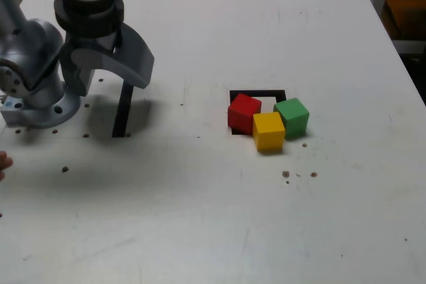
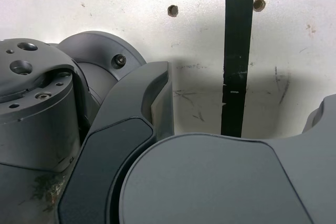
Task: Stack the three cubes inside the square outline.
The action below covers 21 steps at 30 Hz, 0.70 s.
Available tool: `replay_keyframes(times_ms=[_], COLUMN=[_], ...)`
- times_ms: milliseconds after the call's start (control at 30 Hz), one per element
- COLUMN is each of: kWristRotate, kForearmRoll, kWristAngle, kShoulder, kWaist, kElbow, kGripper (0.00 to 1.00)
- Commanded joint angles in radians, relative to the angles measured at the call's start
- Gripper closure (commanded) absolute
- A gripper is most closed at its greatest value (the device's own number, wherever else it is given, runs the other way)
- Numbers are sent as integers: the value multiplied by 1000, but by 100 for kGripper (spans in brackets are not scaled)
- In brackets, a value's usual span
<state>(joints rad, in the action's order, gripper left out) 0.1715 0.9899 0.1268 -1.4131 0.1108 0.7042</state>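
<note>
The three cubes sit clustered at the square outline [image 1: 266, 93], right of centre in the exterior view. The red cube [image 1: 243, 111] covers the outline's left side. The green cube [image 1: 292, 115] sits at its right corner. Touching both, the yellow cube [image 1: 269, 131] lies in front, at the outline's near edge. None is stacked. My gripper [image 1: 113, 88] hangs far to the left beside the arm's base, pointing down at the table, open and empty. The wrist view shows a grey finger [image 2: 152, 108], the arm's body and no cubes.
A straight black tape strip [image 1: 122, 114] lies under the gripper and shows in the wrist view as the tape strip [image 2: 233, 66]. The arm base [image 1: 40, 101] is bolted at the far left. A fingertip [image 1: 3, 162] pokes in at the left edge. The table's right edge [image 1: 406, 64] is beyond the cubes.
</note>
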Motion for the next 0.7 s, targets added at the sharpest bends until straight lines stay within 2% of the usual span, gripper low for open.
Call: replay_keyframes(times_ms=[0, 533, 667], kWristRotate=[0, 5, 18], kForearmRoll=[1, -11, 0], kWristAngle=[-3, -13, -31], kShoulder=[7, -4, 9], kWaist=[-2, -2, -2], kElbow=[-3, -21, -14], kGripper=[0, 1, 1])
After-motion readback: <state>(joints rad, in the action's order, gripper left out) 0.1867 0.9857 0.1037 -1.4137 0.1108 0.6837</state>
